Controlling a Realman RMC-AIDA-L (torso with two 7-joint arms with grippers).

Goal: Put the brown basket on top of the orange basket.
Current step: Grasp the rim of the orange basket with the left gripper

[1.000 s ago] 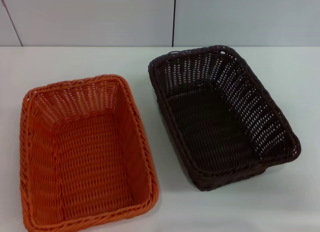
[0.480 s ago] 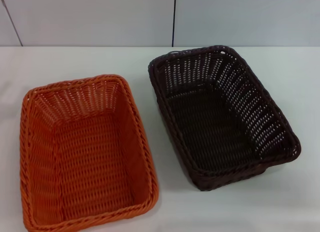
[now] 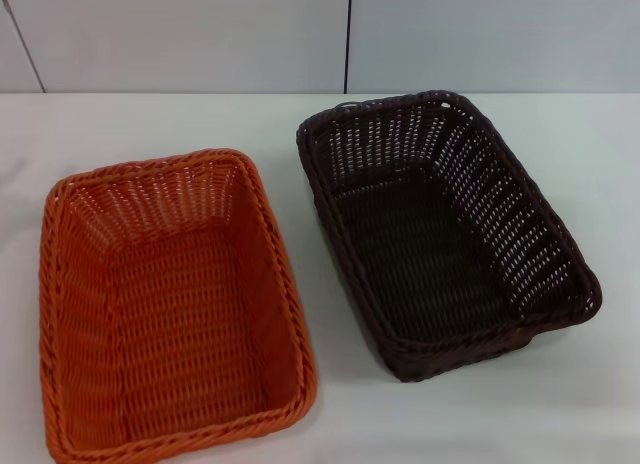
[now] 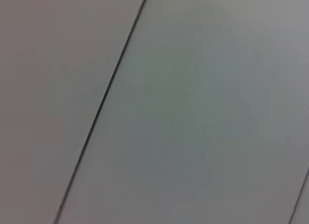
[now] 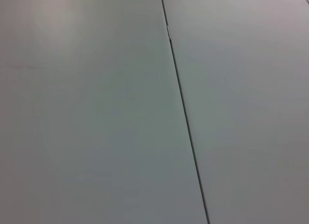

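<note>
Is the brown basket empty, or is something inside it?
Empty. The head view shows only bare woven floor inside the brown basket, which stands upright on the table.

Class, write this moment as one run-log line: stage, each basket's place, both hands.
stage: not started | dark brown woven basket: on white table, robot's right | bright orange woven basket: robot's left, apart | hands: neither in view

One orange basket (image 3: pixel 170 309); one brown basket (image 3: pixel 445 234); two baskets altogether.
</note>
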